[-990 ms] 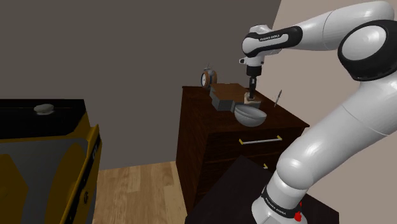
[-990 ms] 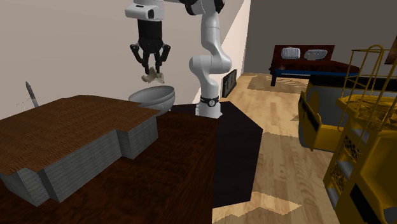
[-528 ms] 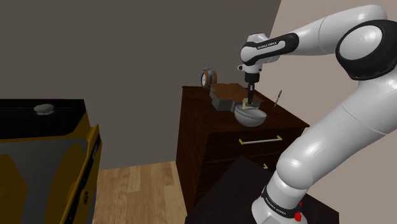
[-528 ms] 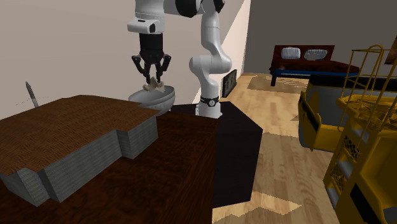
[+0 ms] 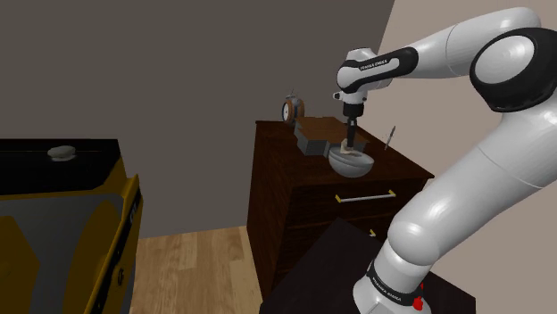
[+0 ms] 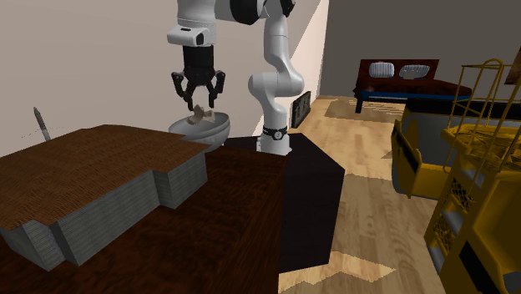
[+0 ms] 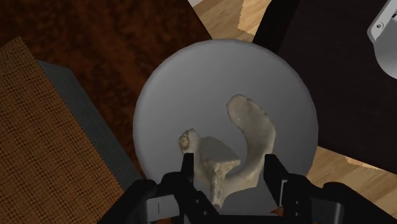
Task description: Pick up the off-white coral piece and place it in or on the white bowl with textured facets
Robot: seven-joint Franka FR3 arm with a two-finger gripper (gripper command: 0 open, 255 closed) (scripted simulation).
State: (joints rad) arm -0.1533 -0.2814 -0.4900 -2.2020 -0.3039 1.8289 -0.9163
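Shoulder view: the all-black two-finger gripper (image 5: 350, 143) hangs just above a pale grey round bowl (image 5: 350, 163) on a dark brown wooden dresser (image 5: 295, 196).
Second exterior view: the jaws spread wide, clasping nothing.
Wrist view: the off-white branching coral piece (image 7: 245, 146) lies inside the bowl.

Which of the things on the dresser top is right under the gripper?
The grey bowl, holding the off-white coral piece below the gripper; the brown-topped grey block lies beside it, the clock farther off.
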